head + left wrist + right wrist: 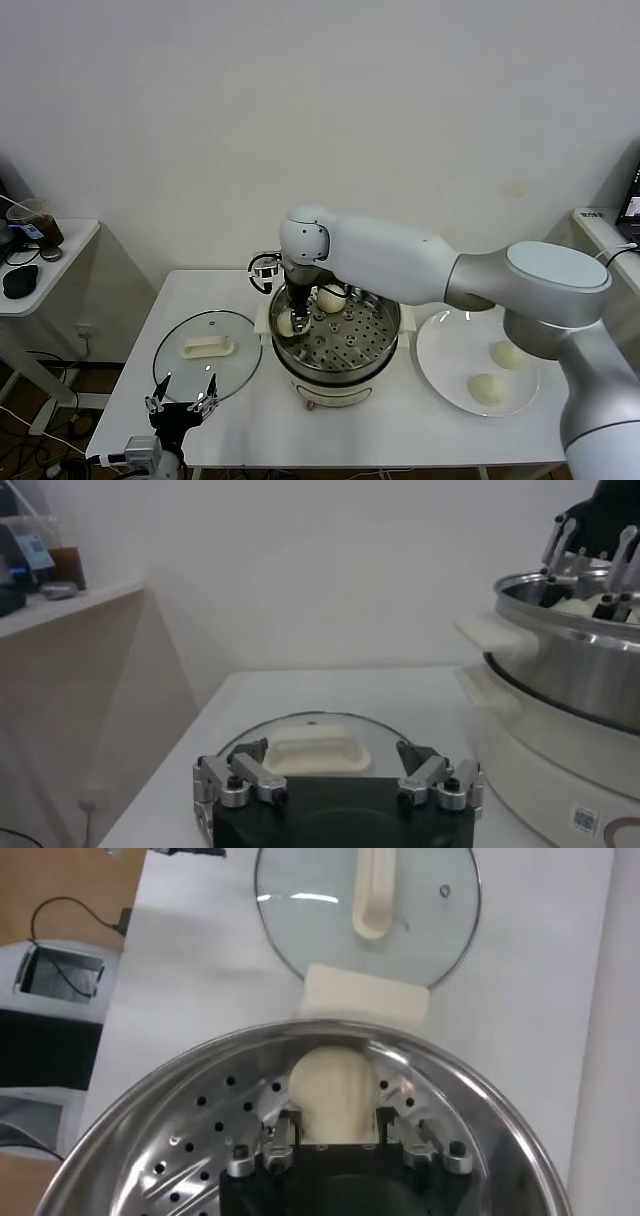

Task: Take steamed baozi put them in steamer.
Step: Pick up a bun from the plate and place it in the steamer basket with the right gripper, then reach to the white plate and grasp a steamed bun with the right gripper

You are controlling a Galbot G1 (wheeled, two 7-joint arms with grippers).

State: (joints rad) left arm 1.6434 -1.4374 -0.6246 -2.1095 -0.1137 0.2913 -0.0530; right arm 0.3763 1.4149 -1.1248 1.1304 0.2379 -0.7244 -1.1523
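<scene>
**Steel steamer half loaded: two buns in, two still on the plate**

Black fingers of the left gripper [181,396] stand spread wide and empty at the near table edge, parked just before the glass lid [207,356]; the lid lies flat beside the steamer, its cream oblong handle [208,347] uppermost. Beyond it sits the steamer [380,350], a shiny steel pot on a cream-white base, its perforated tray exposed. The right gripper [340,1139] reaches down into the pot on the lid's side; its jaws flank a baozi [333,1091] that rests on the tray against the wall; they appear partly parted, and whether the pads still press the dough cannot be told. A second baozi [331,299] sits farther back in the pot, close to the first. On the robot's right, a white plate [440,375] just beside the steamer carries the remaining two baozi [486,389], slightly apart from each other.

Handling, judged from appearance: each bun looks light, soft and easily dented, with a smooth skin that may slip or stick; a gentle pinch across the widest part, from above, seems safest. The buns are nearly round domes, flat side down; no long axis is evident, so approach direction should matter little.
</scene>
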